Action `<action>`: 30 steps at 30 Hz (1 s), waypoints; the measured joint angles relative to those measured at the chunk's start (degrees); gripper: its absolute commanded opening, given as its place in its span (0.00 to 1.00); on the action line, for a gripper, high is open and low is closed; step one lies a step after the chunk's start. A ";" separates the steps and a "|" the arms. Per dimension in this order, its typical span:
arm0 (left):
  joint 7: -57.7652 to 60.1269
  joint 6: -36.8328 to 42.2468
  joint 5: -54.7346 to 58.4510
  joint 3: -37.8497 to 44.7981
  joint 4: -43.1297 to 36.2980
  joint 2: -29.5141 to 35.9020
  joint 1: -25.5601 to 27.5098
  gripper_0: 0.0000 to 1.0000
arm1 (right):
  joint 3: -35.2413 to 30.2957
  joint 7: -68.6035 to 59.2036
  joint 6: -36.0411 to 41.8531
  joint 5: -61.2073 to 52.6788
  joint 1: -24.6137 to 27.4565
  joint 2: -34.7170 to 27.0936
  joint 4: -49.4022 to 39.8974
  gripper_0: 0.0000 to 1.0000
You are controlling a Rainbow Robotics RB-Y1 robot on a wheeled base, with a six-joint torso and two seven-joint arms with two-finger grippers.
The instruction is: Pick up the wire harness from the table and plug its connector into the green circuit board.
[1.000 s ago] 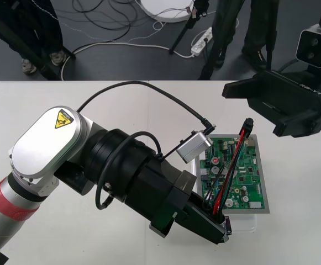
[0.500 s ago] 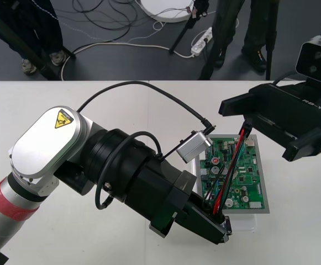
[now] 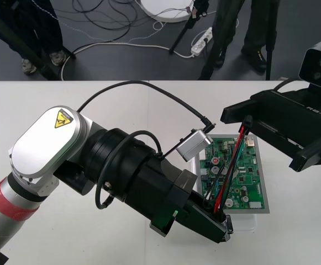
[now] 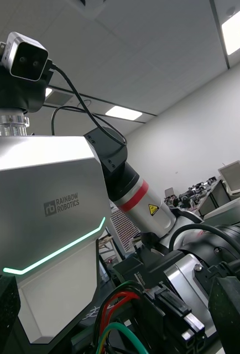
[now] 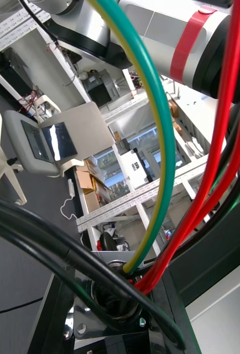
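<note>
The green circuit board (image 3: 244,175) sits on its white base (image 3: 255,222) at the table's right. My left gripper (image 3: 221,223) is over the board's near edge, shut on the harness's round metal socket (image 3: 226,225); in the left wrist view the socket (image 5: 110,310) shows between its fingers (image 5: 172,315). From there the red, black and green wires (image 3: 230,165) rise across the board to the small black plug (image 3: 248,121), which hangs above the board's far edge. My right gripper (image 3: 258,138) is open at the plug end. Its fingers (image 4: 230,312) stand wide apart around the wires (image 4: 117,301).
The left arm's thick black and silver links (image 3: 121,171) cover the table's middle, with a small silver camera (image 3: 194,145) beside the board. Pale table (image 3: 293,221) lies right of the board. Cables and a power strip (image 3: 200,41) lie on the dark floor beyond.
My right gripper has come inward toward the plug, so its fingers now flank the harness's top end. The left gripper and the harness have stayed put.
</note>
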 measured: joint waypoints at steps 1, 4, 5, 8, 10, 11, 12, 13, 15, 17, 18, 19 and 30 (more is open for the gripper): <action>0.00 0.01 0.00 0.00 0.00 0.00 0.00 0.00 | 0.00 0.00 0.00 -0.11 0.00 -0.07 0.00 1.00; 0.00 0.01 0.01 0.00 0.00 0.00 0.00 0.00 | 0.00 0.00 0.00 -0.15 0.02 -0.22 0.00 1.00; 0.00 0.01 0.02 0.00 0.00 0.00 0.00 0.00 | 0.00 0.00 0.00 -0.15 0.03 -0.26 0.00 1.00; -0.01 0.02 0.24 0.00 0.00 0.11 0.01 0.00 | 0.00 0.00 0.00 -0.15 0.07 -0.35 0.00 0.92; -0.02 0.02 0.45 0.00 0.00 0.20 0.01 0.00 | 0.00 0.00 0.00 -0.15 0.09 -0.35 0.00 0.50; -0.02 0.03 0.59 0.00 0.00 0.26 0.01 0.00 | 0.00 0.00 0.00 -0.15 0.10 -0.36 0.00 0.22; -0.03 0.03 0.74 0.00 0.00 0.31 0.01 0.00 | 0.00 0.00 0.00 -0.15 0.11 -0.36 0.00 0.00; -0.03 0.03 0.92 0.00 0.00 0.35 0.01 0.00 | 0.00 0.00 0.00 -0.15 0.12 -0.36 0.00 0.00; -0.03 0.04 1.36 0.00 0.00 0.40 0.01 0.00 | 0.00 -0.05 0.00 -0.16 0.12 -0.37 0.01 0.00; -0.03 0.05 1.82 0.00 0.00 0.44 0.01 0.00 | 0.00 -0.31 0.00 -0.16 0.13 -0.38 0.01 0.00; -0.03 0.06 1.98 0.00 0.00 0.45 0.01 0.00 | 0.00 -0.53 0.00 -0.16 0.13 -0.38 0.01 0.00; -0.03 0.06 2.12 0.00 0.00 0.45 0.01 0.00 | 0.00 -0.77 0.00 -0.17 0.13 -0.38 0.01 0.00; -0.05 0.59 2.44 0.00 0.00 0.45 0.01 0.00 | 0.00 -0.85 0.00 -0.79 0.17 -0.39 0.29 0.00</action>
